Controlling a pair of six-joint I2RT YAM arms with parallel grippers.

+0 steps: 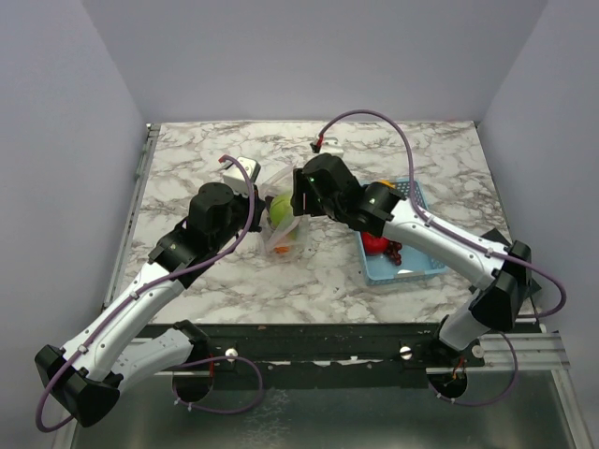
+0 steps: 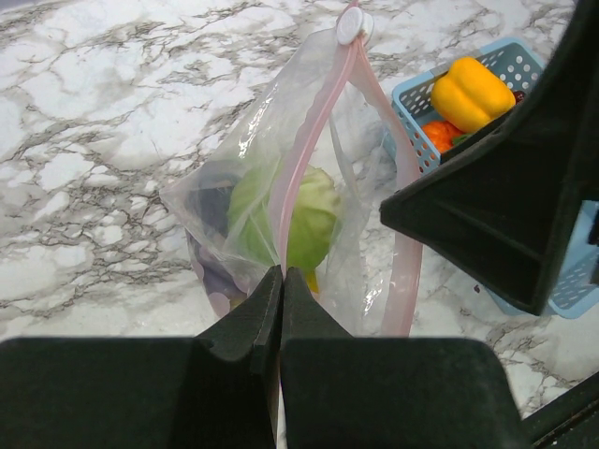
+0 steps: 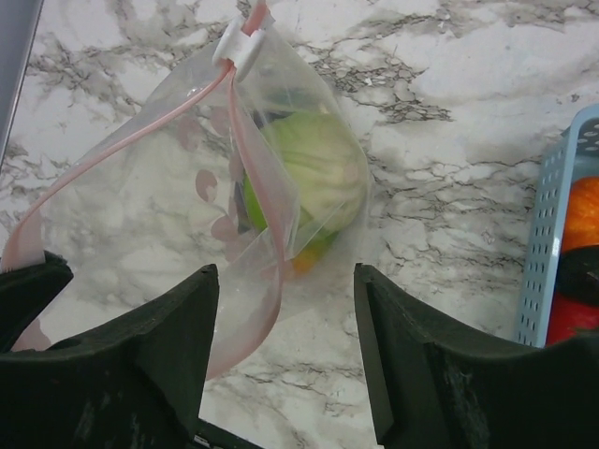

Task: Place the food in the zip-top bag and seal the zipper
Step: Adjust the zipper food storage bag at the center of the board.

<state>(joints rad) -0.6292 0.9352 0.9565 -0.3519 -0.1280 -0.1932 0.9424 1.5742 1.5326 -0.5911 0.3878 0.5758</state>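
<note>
The task is partly done. A green piece (image 2: 299,215) and a purple piece (image 2: 211,210) are seen inside the bag (image 2: 220,178), held at mid-surface (image 2: 112,112) between the arms. A yellow pepper (image 2: 473,92), an orange piece (image 2: 440,133) and a red piece (image 3: 573,323) are left in the basket (image 2: 412,94). The zipper (image 2: 314,140) is unsealed: one lip is clamped by the left gripper (image 2: 282,281), while the right gripper (image 3: 285,337) is held apart, astride the other. How many pieces are bagged cannot be made out, and the basket is cut off.
</note>
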